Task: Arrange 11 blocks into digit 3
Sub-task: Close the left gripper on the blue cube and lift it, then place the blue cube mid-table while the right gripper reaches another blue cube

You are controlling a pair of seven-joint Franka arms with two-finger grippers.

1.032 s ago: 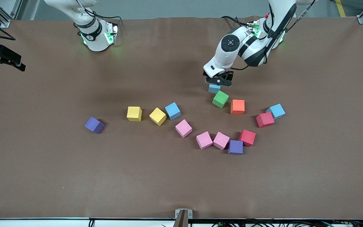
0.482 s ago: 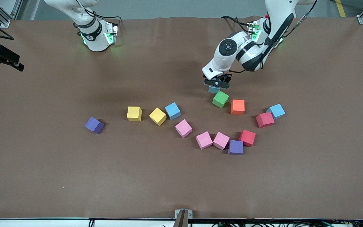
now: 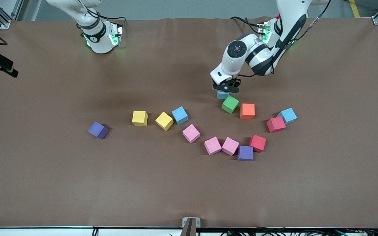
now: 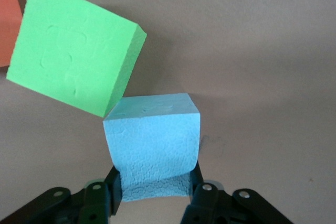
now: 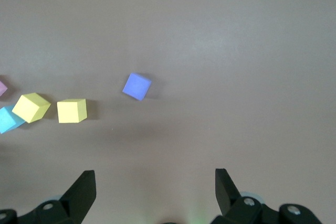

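Observation:
My left gripper (image 3: 225, 89) is down at the table and shut on a light blue block (image 3: 222, 95) (image 4: 152, 135). One corner of that block touches the green block (image 3: 230, 104) (image 4: 73, 45), and the orange block (image 3: 247, 111) lies beside the green one. The other blocks lie scattered nearer the front camera: two yellow (image 3: 139, 118), a light blue (image 3: 179, 115), three pink (image 3: 212, 146), and purple ones (image 3: 245, 153) (image 3: 97, 130). No digit 3 shape shows. My right gripper (image 5: 155, 187) hangs open high over bare table, with nothing between its fingers.
Two red cubes (image 3: 276, 124) (image 3: 258, 143) sit among the blocks, one touching another light blue cube (image 3: 287, 115). Brown table cloth (image 3: 189, 190) stretches wide toward the front camera. The arm bases stand along the table's edge farthest from that camera.
The left gripper has come down a little and shut on the light blue block. The blocks have not moved.

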